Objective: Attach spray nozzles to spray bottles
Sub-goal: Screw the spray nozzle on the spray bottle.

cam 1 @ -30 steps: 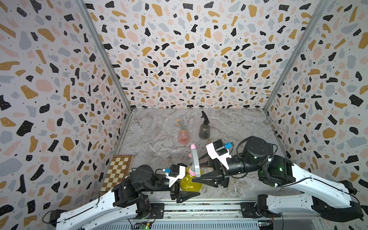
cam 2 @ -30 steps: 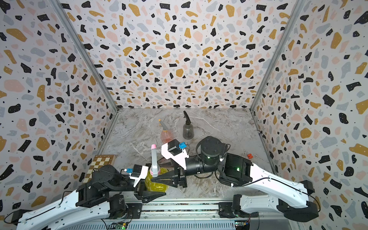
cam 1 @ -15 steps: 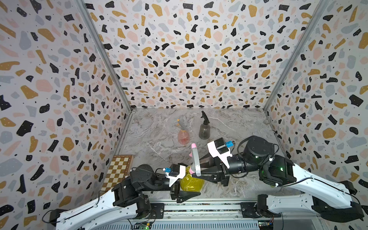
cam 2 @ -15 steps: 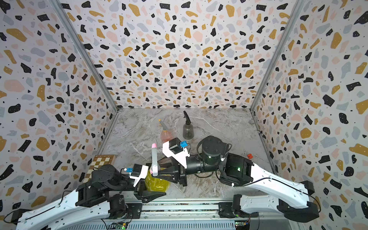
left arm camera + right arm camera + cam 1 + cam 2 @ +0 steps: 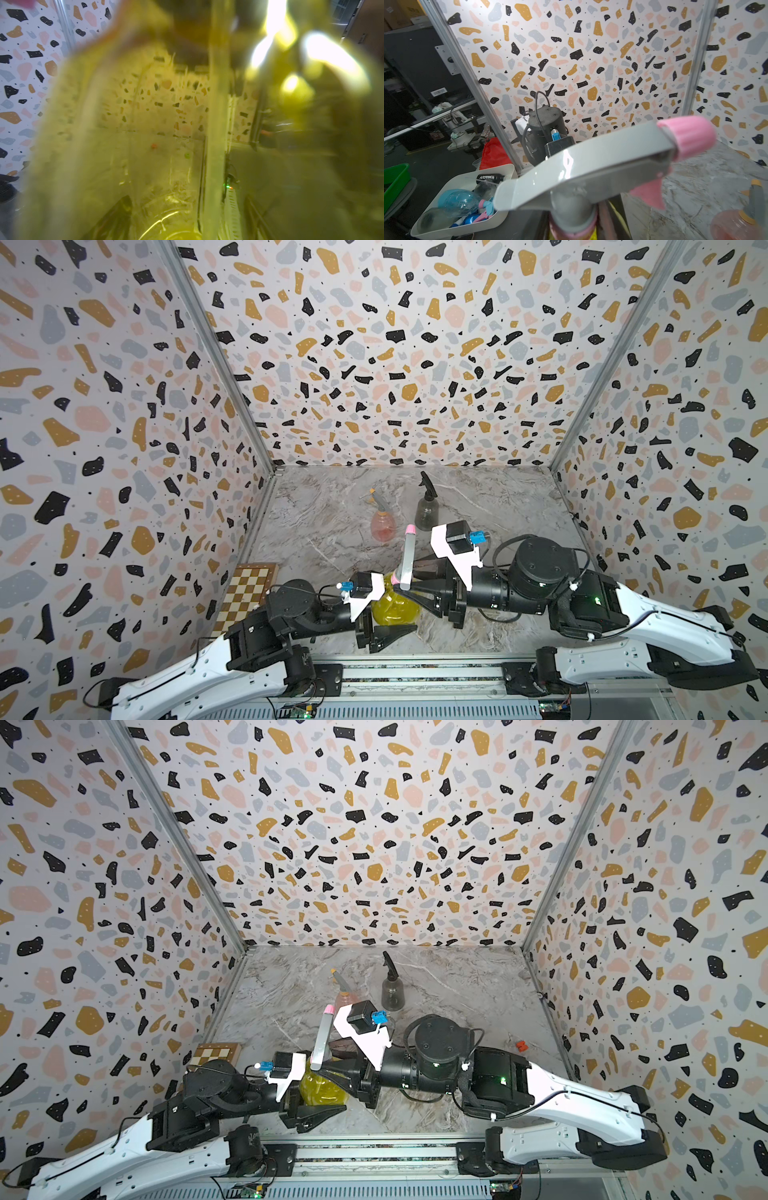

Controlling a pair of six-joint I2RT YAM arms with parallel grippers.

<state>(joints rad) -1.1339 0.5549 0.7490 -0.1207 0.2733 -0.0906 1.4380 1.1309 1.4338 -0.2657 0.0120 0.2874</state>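
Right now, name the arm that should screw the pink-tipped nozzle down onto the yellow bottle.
Right. The right fingers grip the nozzle at its collar, atop the yellow bottle; the left fingers hold that bottle's body and should just steady it.

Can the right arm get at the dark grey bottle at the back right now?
Probably not yet: the right gripper seems clamped on the grey-and-pink nozzle atop the yellow bottle. Once released, the way to the dark grey bottle looks free.
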